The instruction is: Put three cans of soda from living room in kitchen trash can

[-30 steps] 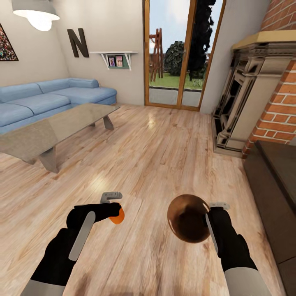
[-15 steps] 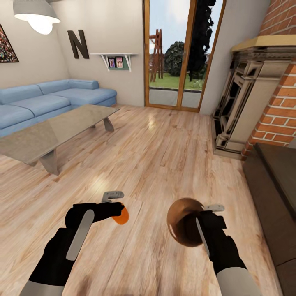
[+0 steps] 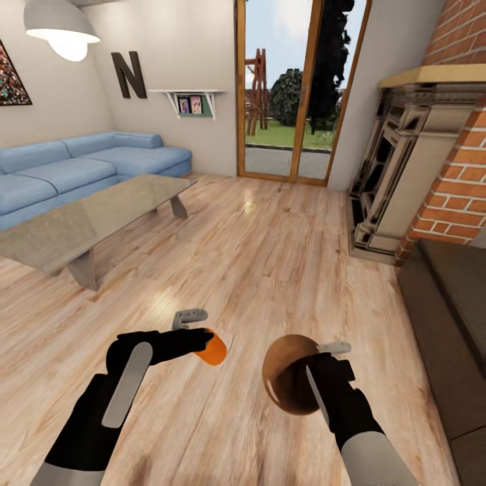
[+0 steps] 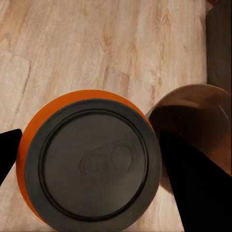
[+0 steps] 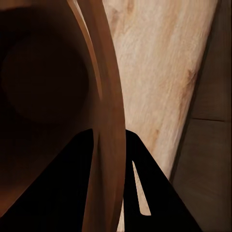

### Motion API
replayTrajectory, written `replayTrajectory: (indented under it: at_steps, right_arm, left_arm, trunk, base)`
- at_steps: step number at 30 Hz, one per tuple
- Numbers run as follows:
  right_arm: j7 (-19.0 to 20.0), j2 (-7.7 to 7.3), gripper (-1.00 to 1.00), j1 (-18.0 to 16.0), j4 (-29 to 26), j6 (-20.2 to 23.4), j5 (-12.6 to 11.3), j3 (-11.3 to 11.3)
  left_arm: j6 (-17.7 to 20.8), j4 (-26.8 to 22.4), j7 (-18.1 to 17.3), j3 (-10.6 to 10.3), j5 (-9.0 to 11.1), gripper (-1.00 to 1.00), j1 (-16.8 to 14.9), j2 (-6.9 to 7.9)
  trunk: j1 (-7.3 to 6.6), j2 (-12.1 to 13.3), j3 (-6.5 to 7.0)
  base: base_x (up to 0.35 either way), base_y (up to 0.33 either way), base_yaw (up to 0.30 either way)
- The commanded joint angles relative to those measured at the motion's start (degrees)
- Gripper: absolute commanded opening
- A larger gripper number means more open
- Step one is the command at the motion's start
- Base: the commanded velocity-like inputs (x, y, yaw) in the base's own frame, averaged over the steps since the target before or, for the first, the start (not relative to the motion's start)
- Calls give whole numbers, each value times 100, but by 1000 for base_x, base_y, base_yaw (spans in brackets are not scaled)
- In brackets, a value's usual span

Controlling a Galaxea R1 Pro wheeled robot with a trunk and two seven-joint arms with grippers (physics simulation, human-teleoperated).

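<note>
1. My left end effector (image 3: 202,331) is clenched on a can of soda (image 3: 214,350), holding it over the wood floor (image 3: 270,256) and aimed toward the bin so it can go in.
2. My right end effector (image 3: 322,359) pinches the rim of the tash can (image 3: 287,374), carried above the floor with its mouth tipped toward the can, I judge to receive it.

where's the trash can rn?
Head view, lower right: the tash can is held off the wood floor by the right gripper, fingers pinching its rim, beside the can of soda in the left gripper.
</note>
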Motion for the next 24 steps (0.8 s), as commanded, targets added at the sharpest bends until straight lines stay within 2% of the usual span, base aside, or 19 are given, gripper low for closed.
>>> replayTrajectory:
  at_steps: [1,8,24]
  right_arm:
    - [-37,8,-100,-11,34,-26,26,4]
    - [-324,103,-100,-39,182,-109,21,32]
    - [-393,191,-100,-45,256,-131,20,83]
  left_arm:
    - [1,-13,-2,1,4,-100,1,0]
    - [1,-86,-185,18,64,-100,1,1]
    - [1,-146,-938,25,77,-100,1,-7]
  trunk:
    - [-23,41,19]
    - [-177,322,145]
    - [-528,964,432]
  base:
    - [0,0,0]
    - [0,0,0]
    - [0,0,0]
